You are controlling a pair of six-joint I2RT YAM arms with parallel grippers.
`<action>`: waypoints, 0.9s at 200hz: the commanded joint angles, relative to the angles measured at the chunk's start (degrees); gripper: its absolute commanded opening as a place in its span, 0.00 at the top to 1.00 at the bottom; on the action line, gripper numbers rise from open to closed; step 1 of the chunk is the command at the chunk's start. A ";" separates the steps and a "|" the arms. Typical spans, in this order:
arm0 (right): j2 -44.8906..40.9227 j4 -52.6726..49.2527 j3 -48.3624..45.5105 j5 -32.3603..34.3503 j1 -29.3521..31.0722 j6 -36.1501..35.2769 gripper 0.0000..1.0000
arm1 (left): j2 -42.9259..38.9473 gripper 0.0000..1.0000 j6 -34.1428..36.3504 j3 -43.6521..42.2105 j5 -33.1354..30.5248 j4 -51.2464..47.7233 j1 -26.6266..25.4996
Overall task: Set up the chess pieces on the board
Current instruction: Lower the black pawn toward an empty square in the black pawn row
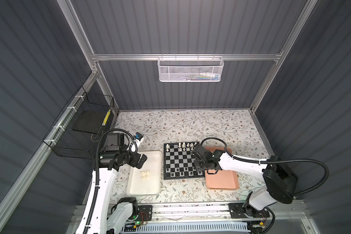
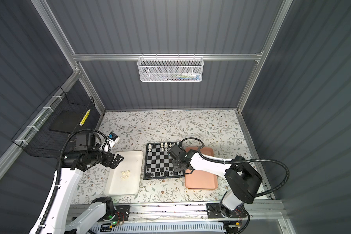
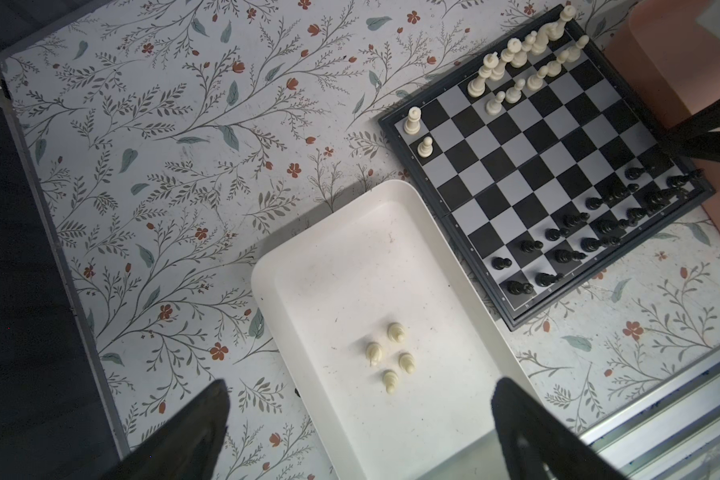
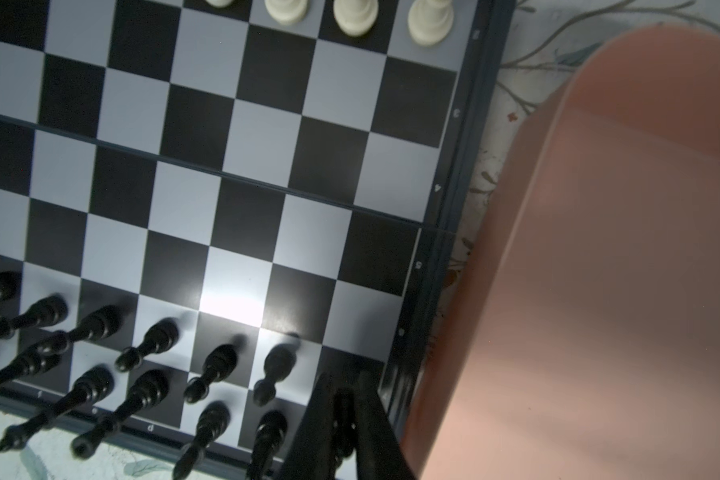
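Board: the chequered board [image 1: 176, 160] lies mid-surface, between the white tray [image 1: 146, 188] and the pink tray [image 1: 223, 182].
Right gripper: your right gripper [image 4: 346, 388] hangs over the board's near corner, on the pink tray's side, its fingers [image 4: 375, 419] clenched on a black piece [image 4: 344, 415].
Held piece: it sits squeezed between both fingers, above the corner square just inside the rim. You cannot tell whether its base touches the square.
Black side: the other black pieces [image 4: 154, 340] stand in the two near rows, the closest just beside your fingers.
White side: the cream pieces [image 3: 516, 54] stand along the far rows, well apart from either gripper.
Left gripper: your left gripper [image 1: 141, 161] hovers above the far left part of the white tray, fingers [image 3: 528, 436] spread wide, holding nothing.
Loose pieces: four cream pieces [image 3: 396, 332] sit clustered on the white tray, below your spread fingers and touching neither.
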 commanded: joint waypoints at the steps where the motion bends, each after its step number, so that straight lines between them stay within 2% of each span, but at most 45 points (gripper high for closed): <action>1: 0.92 0.38 -0.89 0.51 0.39 0.96 0.87 | -0.78 0.00 0.14 0.38 0.62 -1.93 -0.17; 180: 2.95 -0.80 0.51 1.54 0.46 -0.57 0.82 | -0.45 0.00 0.02 0.31 1.00 -1.57 -0.21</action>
